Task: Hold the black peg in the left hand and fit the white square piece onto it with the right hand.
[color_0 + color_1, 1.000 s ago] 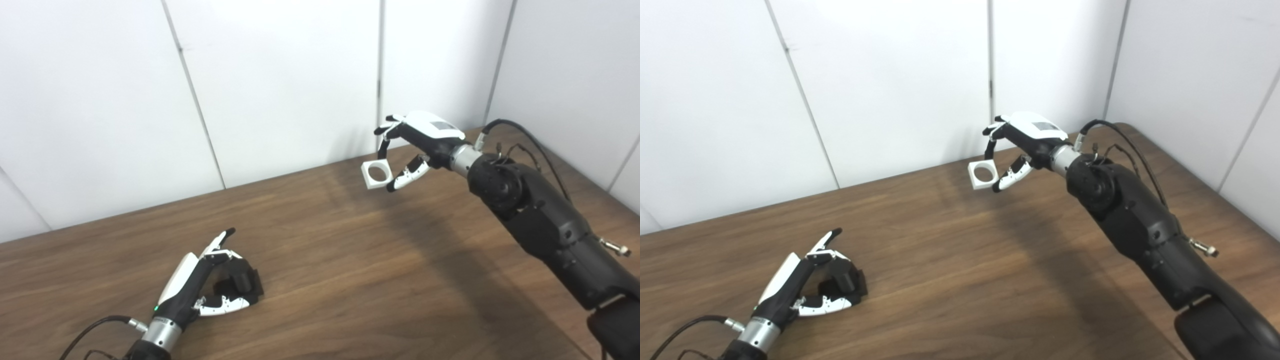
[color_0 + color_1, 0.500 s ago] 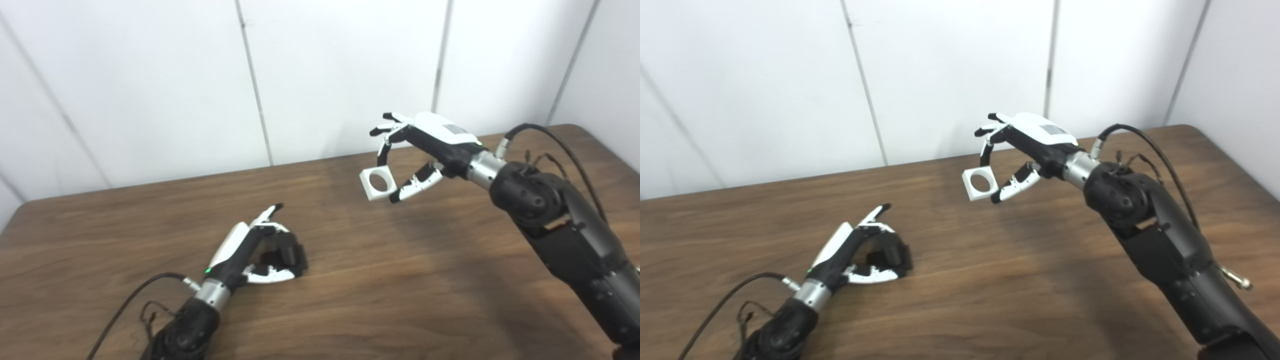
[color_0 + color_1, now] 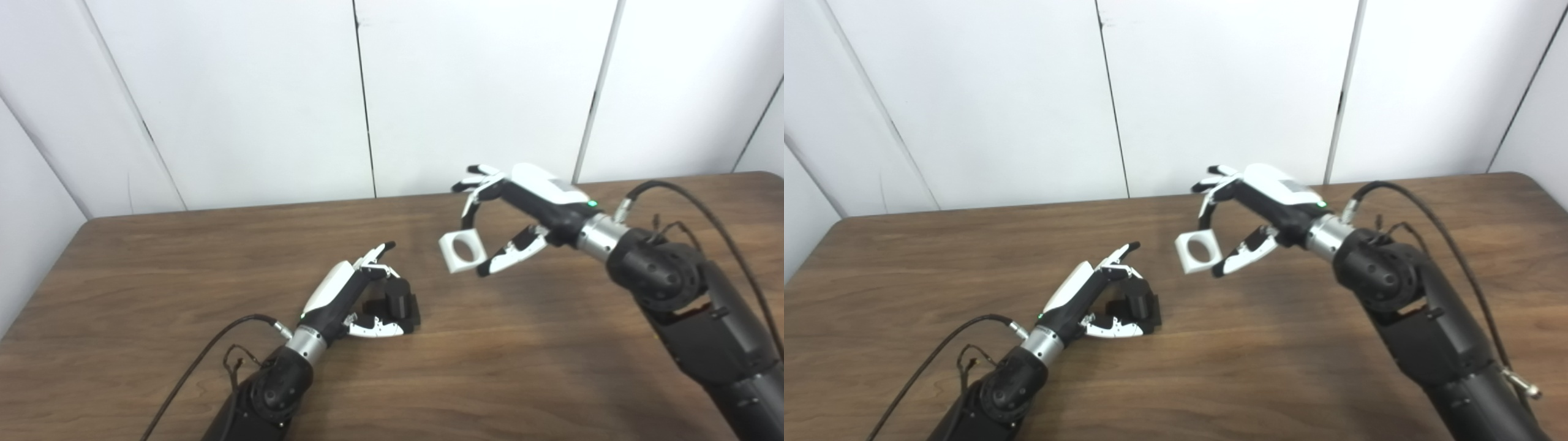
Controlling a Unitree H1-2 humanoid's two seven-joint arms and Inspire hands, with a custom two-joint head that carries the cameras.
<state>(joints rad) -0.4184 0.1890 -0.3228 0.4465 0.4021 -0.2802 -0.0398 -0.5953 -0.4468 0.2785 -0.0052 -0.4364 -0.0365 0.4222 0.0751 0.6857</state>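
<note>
Dark wood-grain tabletop (image 3: 153, 343) fills my view, white wall panels (image 3: 245, 92) behind it. Nearest me, my left hand (image 3: 352, 297) rests on the wood, fingers curled around the short black cylindrical peg (image 3: 398, 300). Farther back, raised above the table, my right hand (image 3: 520, 214) pinches the white square block with a round hole (image 3: 463, 251).

Dark wood-grain table (image 3: 184, 257) with a soft satin sheen, a matt white plastic-looking square piece (image 3: 463, 252), a dull black peg (image 3: 399, 299), both hands, left hand (image 3: 355, 300) and right hand (image 3: 520, 211), in glossy white and black plastic shells with brushed metal wrists, smooth matt white wall panels (image 3: 245, 98) behind.
</note>
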